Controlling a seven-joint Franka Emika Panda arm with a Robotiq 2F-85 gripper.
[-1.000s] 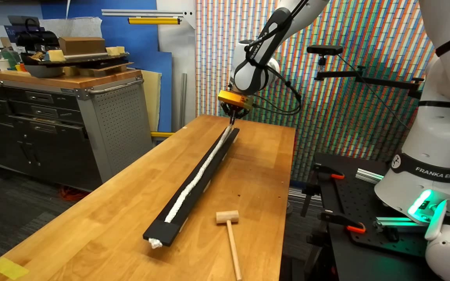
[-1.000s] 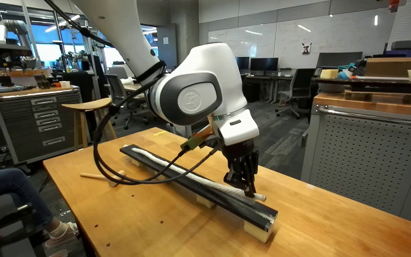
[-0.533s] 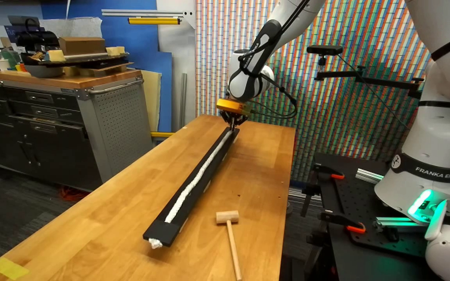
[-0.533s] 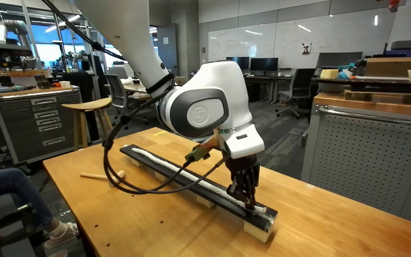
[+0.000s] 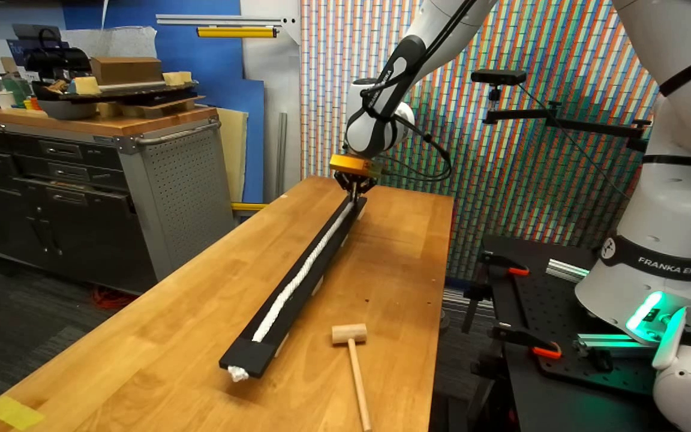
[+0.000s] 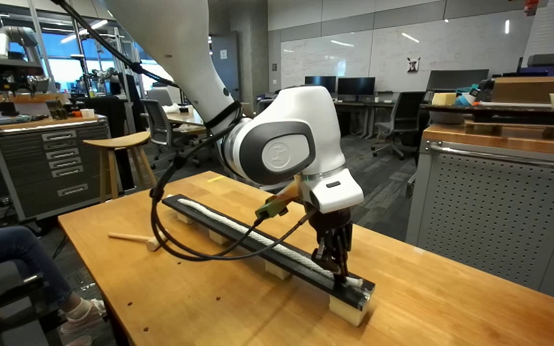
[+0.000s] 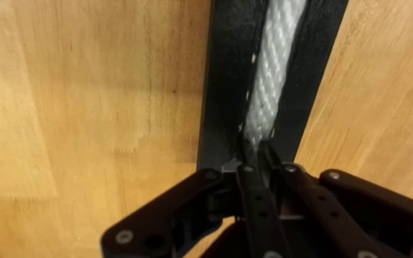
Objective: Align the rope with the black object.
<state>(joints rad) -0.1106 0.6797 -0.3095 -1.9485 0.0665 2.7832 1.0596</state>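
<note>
The black object is a long straight bar with a groove, lying along the table; it also shows in an exterior view and the wrist view. The white rope lies along the bar's groove, slightly wavy, and shows in an exterior view. A frayed white end sticks out under one end of the bar. My gripper points down at the bar's other end, shut on the rope near its tip. In the wrist view the rope runs between the fingertips, partly hidden by them.
Pale blocks hold the bar above the wooden table. A small wooden mallet lies beside the bar. Arm cables hang over the table. A seated person is beside the table in an exterior view.
My gripper has moved down with the rope's end, from above the bar to the groove level. In the last half second it has shifted slightly sideways.
</note>
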